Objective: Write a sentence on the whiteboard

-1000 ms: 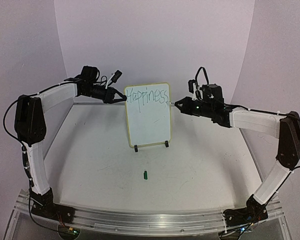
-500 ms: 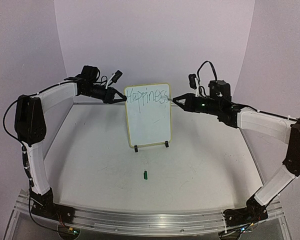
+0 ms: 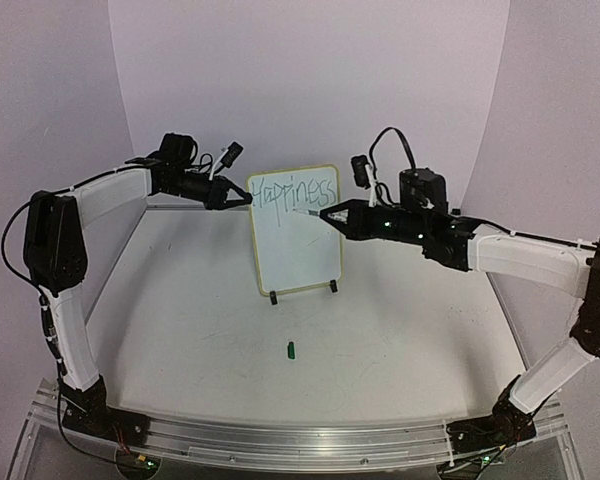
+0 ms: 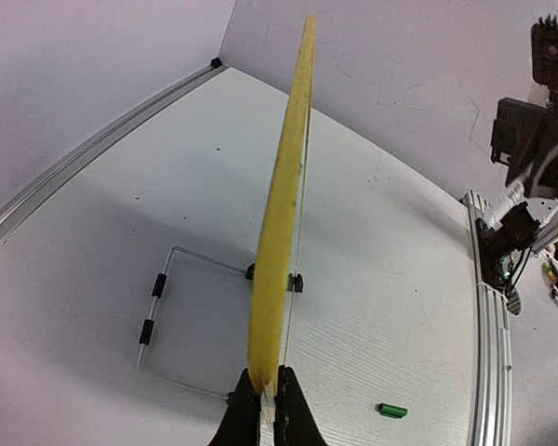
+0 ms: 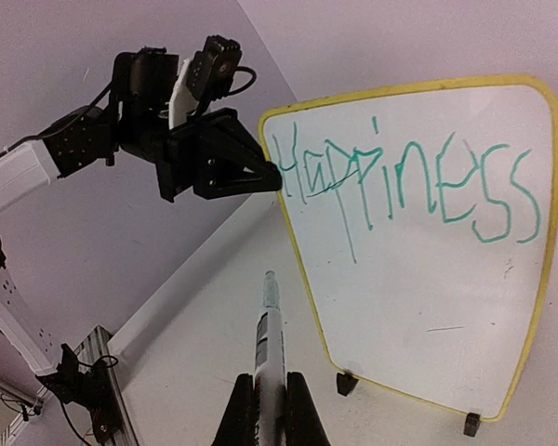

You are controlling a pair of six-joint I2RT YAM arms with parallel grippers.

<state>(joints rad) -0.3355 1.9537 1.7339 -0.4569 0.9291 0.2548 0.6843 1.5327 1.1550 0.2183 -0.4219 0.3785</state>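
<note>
Right now my left tool (image 4: 268,383) is pressing together on the yellow rim of the whiteboard (image 3: 298,240), pinching its upper corner on that side. The board is standing upright on the desk (image 3: 200,310), propped in a wire stand (image 4: 167,316) whose black feet are sitting well below that tool. My right tool (image 5: 271,379) is clamping a white pen (image 5: 269,325) lengthwise in its grip, and the pen is pointing straight ahead of the tool at the board's writing face. Its tip is sitting just below the sentence (image 5: 400,181), which is showing only the green word "Happiness" along the top edge; I cannot tell whether the tip is touching the surface. A small green cap (image 3: 291,349) is lying on the desk in front of the stand, well below and apart from both tools.
</note>
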